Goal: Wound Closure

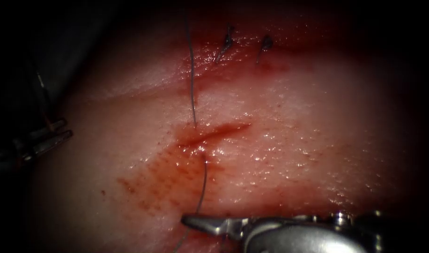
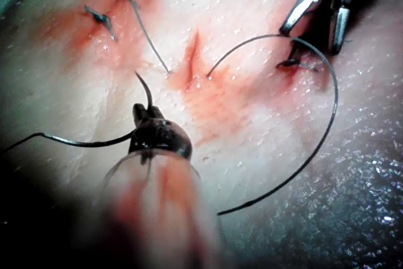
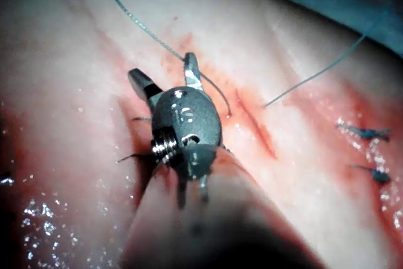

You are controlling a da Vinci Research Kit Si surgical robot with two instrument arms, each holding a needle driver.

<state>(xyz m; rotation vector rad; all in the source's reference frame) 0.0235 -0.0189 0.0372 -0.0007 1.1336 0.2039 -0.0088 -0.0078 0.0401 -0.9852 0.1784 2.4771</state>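
- The tissue [image 1: 289, 140] is pale, wet and glistening, stained with red fluid [image 1: 167, 182] around a short cut [image 1: 214, 132] near its middle.
- Beyond the cut sit two dark cut ends of thread [image 1: 227, 43], knotted into the surface.
- The surroundings past the tissue's edges are dark.
- The thread [image 1: 192, 79] runs down to the cut, passes under it and comes out on the near side, trailing towards the right tool [image 1: 196, 221].
- The right tool lies low over the near tissue; the right wrist view shows its jaws parted, gripping nothing.
- The left tool [image 1: 60, 133] sits at the tissue's left margin, well left of the cut, clamped on the needle [image 2: 146, 89] nearer its tip; the needle is out of the tissue, its tip free.
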